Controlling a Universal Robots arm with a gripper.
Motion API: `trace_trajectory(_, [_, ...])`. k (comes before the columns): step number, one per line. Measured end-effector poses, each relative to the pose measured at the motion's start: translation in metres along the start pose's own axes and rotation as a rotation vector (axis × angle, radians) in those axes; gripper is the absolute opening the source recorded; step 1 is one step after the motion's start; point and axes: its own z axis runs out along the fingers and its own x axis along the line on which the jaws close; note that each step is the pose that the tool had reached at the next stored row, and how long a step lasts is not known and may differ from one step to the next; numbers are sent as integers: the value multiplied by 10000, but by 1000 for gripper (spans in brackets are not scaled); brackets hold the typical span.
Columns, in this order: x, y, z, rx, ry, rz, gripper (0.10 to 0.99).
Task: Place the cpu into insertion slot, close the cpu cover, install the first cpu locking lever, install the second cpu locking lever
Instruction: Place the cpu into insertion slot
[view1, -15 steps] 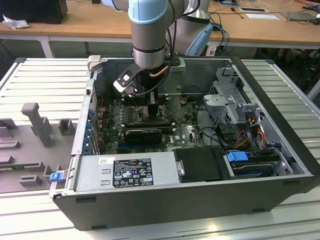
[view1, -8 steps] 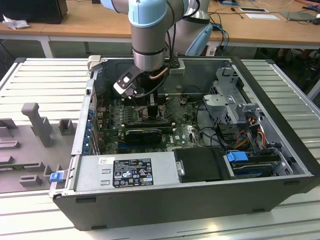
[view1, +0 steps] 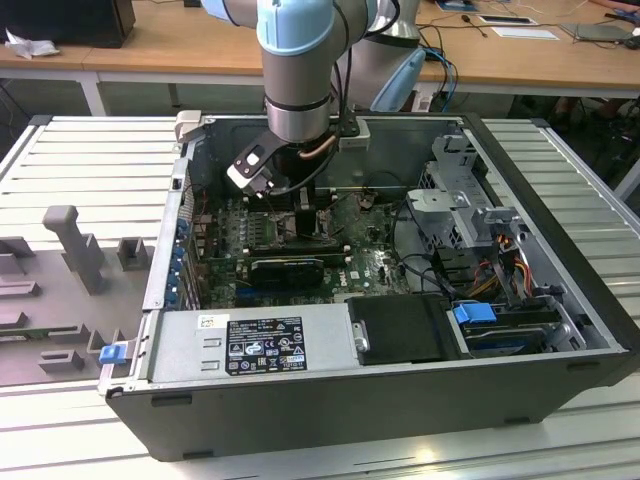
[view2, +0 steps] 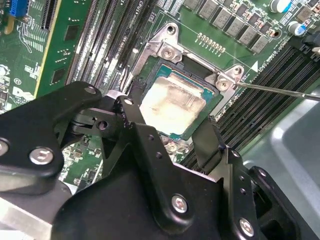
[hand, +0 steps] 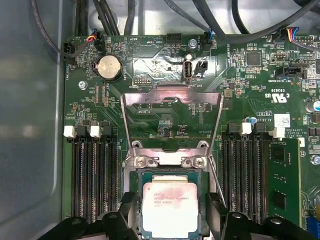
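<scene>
- Fingers (hand: 129, 215): two, black, parted and released; one stands along each of two opposite sides of the cpu (hand: 170, 207), just outside its edges, with nothing clamped between them
- Gripper (hand: 171, 216): one, on one arm (view1: 295, 70) reaching down into the open computer case (view1: 330, 400); in the second wrist view the gripper (view2: 167, 120) straddles the chip in the same way
- Cpu: one, a pale silvery square on a green base, lying flat inside the insertion slot (hand: 170, 173) at the middle of the motherboard (hand: 250, 80); it also shows in the second wrist view (view2: 172, 107)
- Cpu cover (hand: 172, 99): one, a grey metal frame, swung open and back from the socket, hinged at a bracket with two screws on the socket's edge
- Thin metal rods (view2: 280, 90): two, one on each of two opposite sides of the socket
- Memory slot banks: two, long and black, one bank (hand: 95, 175) on each side of the socket, the other (hand: 245, 175) opposite
- Memory module (hand: 285, 185): one, green, beside the second bank, toward the board's edge
- Coin cell (hand: 109, 67): one, beyond the open cover, near the board edge where the cables plug in
</scene>
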Motion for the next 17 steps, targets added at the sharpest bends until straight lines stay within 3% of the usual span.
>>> trace_trajectory(4, [3,8,-109,1,-1,-1,651])
trace_trajectory(5, [3,10,-133,1,0,0,584])
trace_trajectory(6, [4,11,-141,-1,3,1,459])
trace_trajectory(11, [4,12,-155,0,0,2,157])
trace_trajectory(17, [4,13,-164,0,0,2,106])
